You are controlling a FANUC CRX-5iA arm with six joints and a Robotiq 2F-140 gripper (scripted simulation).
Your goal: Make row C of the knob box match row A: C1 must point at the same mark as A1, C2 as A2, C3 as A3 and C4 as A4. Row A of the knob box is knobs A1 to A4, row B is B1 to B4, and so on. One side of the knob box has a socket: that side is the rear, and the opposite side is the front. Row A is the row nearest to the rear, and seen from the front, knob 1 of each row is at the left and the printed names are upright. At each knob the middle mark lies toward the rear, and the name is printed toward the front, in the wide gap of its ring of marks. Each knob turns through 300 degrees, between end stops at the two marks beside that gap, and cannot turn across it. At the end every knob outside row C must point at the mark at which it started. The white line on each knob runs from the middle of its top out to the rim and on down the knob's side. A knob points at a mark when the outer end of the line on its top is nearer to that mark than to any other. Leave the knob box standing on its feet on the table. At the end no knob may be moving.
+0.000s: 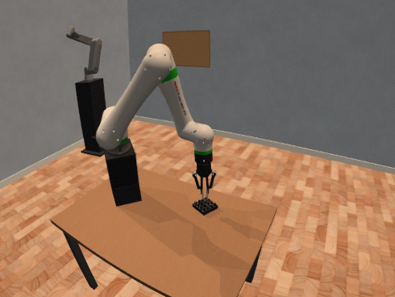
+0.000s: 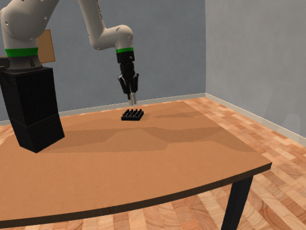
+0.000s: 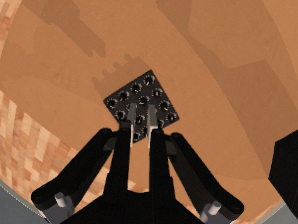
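The black knob box (image 1: 199, 209) (image 2: 131, 119) (image 3: 133, 97) stands flat on the table, turned at an angle in the wrist view. Its short black knobs have white lines and rings of marks. The lines, printed names and socket are too small to read, so I cannot tell the rows apart. My gripper (image 1: 205, 197) (image 2: 133, 104) (image 3: 141, 112) points down above the box, with a gap under the tips in the exterior view. Its fingers stand a little apart, open and empty. In the wrist view they hide several knobs in the lower part of the box.
The table (image 1: 161, 242) (image 2: 125, 169) (image 3: 210, 150) carries the arm's black pedestal (image 1: 124, 181) (image 2: 37, 109), left of the box in the top and exterior views. Shadows of the arm and box fall across the table. A second, grey arm (image 1: 95, 54) stands on a separate black column behind.
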